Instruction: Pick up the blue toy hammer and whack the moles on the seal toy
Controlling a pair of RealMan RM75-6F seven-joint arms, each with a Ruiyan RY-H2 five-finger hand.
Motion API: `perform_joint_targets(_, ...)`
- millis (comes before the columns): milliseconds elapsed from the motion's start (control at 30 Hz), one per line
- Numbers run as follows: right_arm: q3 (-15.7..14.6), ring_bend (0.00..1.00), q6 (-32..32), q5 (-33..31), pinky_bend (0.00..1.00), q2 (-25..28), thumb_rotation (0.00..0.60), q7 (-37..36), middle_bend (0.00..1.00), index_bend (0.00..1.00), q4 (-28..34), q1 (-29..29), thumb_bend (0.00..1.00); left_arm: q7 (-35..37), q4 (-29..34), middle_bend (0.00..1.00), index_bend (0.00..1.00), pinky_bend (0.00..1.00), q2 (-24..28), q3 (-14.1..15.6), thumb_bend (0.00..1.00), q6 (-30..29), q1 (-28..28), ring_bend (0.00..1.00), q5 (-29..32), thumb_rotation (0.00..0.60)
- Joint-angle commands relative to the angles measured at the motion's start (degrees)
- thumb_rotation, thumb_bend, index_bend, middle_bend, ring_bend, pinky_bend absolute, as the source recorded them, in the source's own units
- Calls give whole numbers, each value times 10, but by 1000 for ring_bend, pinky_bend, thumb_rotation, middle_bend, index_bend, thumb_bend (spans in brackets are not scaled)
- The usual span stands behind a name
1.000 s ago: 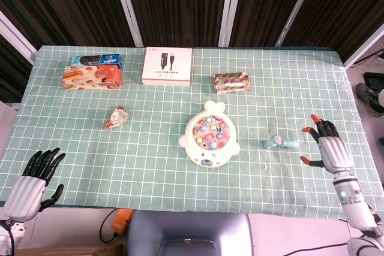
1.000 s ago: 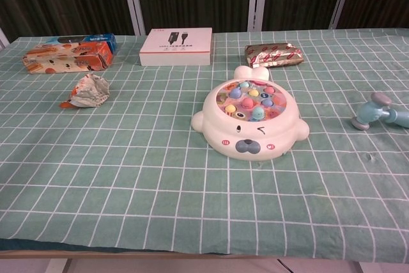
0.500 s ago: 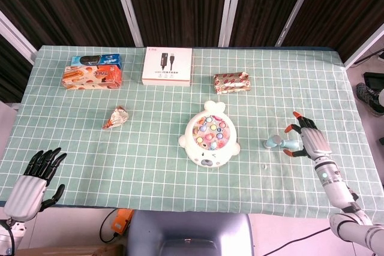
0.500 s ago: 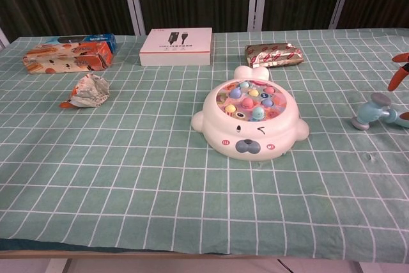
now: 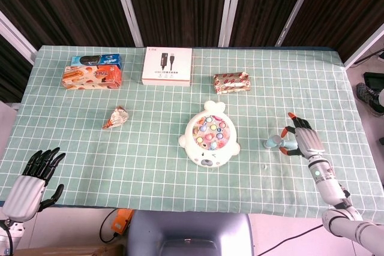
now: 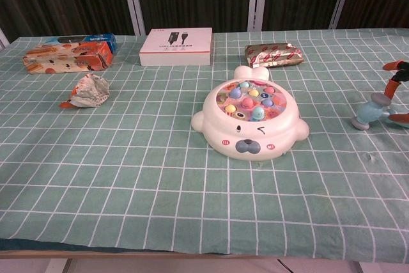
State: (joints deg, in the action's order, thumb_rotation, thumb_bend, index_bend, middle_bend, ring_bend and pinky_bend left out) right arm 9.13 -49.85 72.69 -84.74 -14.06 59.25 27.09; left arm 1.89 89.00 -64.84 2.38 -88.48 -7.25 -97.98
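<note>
A white box [image 5: 167, 66] lies at the far edge of the checked surface [image 5: 150, 154]. An orange box [image 5: 92, 77] and blue box [image 5: 96, 60] touch far left. A red-patterned packet [image 5: 231, 81] and crumpled wrapper [image 5: 116, 117] lie apart.

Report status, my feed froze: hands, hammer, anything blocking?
Right hand over the blue toy hammer, grip unconfirmed. Left hand open, fingers over the table's near left corner. White seal toy untouched; path clear.

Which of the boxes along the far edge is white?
The flat white box with a cable pictured on its lid, between the orange and blue cartons and the red-patterned packet.
</note>
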Motion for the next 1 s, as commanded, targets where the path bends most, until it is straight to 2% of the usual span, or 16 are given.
perform_joint_targets(33, 0, 0, 4, -1, 0, -4, 600, -2, 0, 610, -6, 3, 438, 0, 0, 0, 0, 21, 0, 0, 409, 1, 0, 0, 0, 600)
perform_joint_targets(1000, -3, 0, 14, -6, 0, -18, 600, 8, 0, 650, -18, 14, 490, 2, -1, 0, 0, 21, 0, 0, 410, -2, 1, 0, 0, 600)
